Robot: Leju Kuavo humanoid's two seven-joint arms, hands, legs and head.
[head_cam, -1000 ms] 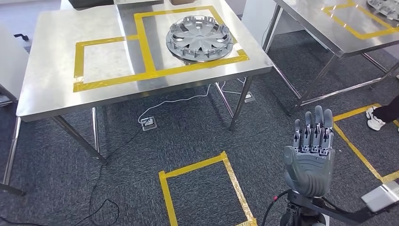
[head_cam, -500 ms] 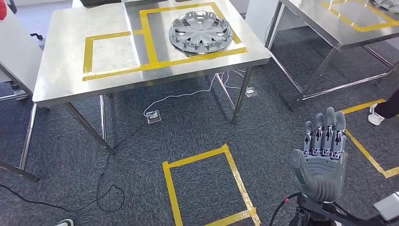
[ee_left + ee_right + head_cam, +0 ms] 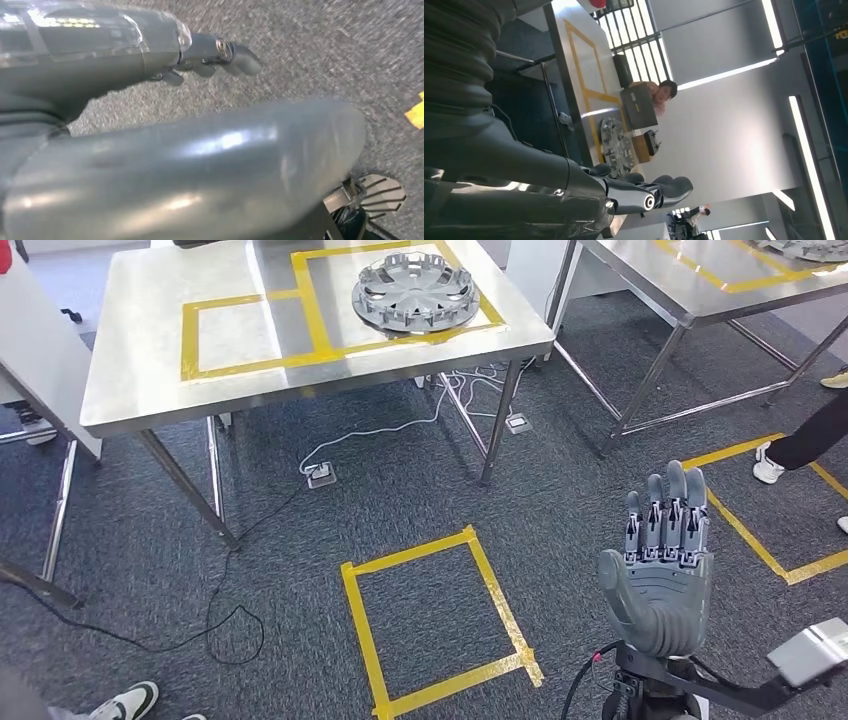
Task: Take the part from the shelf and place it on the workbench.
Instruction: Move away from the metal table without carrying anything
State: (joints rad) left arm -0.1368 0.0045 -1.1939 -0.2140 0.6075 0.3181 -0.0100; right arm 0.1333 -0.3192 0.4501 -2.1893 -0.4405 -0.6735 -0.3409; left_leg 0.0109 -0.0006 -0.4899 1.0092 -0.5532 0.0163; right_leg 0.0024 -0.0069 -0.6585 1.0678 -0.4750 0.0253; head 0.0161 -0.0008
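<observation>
Bare steel left of wheel cover (image 3: 413, 296) on workbench (image 3: 140, 370).

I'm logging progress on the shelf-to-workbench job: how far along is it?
Done, it seems: a wheel cover already lies inside the yellow tape outline on the steel table. In hand: nothing; the right hand is raised, fingers straight and empty. Left: unclear; the left hand hangs over carpet.
</observation>
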